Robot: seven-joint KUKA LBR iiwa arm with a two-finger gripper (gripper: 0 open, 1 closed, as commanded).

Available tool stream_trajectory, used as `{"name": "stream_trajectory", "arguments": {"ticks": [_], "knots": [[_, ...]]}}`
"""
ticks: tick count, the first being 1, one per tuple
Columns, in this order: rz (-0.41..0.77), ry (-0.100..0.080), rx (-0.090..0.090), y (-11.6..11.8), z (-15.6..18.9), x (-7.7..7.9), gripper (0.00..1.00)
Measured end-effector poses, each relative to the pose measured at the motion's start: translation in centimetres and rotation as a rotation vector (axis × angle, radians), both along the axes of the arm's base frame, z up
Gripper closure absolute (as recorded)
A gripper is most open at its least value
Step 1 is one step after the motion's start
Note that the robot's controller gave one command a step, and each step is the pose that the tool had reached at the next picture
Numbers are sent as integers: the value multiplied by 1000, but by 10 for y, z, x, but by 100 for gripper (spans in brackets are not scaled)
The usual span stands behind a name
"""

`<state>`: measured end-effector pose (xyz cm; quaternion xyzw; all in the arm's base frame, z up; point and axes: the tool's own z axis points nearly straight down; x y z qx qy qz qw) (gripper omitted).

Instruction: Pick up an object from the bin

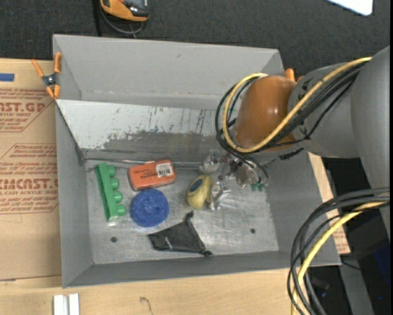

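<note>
My gripper [226, 176] is low over the right middle of the bin floor, under the orange wrist cover. Its metal tip sits right against a small yellow rounded thing with a dark spot [197, 192]. I cannot tell whether it grips that thing or only touches its right side. An orange flat block with a white label [151, 174] lies to the left of it. A blue round disc [149, 207] rests below that block. A black crumpled piece [178, 239] lies near the front wall.
A green studded brick [109, 191] stands lengthwise at the left of the floor. Bare scratched floor lies right of and in front of the gripper. The arm with its yellow-black cables hangs over the bin's right wall.
</note>
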<state>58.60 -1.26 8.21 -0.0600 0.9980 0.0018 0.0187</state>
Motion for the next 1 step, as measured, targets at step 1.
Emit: {"name": "stream_trajectory", "arguments": {"ticks": [1], "knots": [[1, 8, -1, 0, 3, 0, 100]]}}
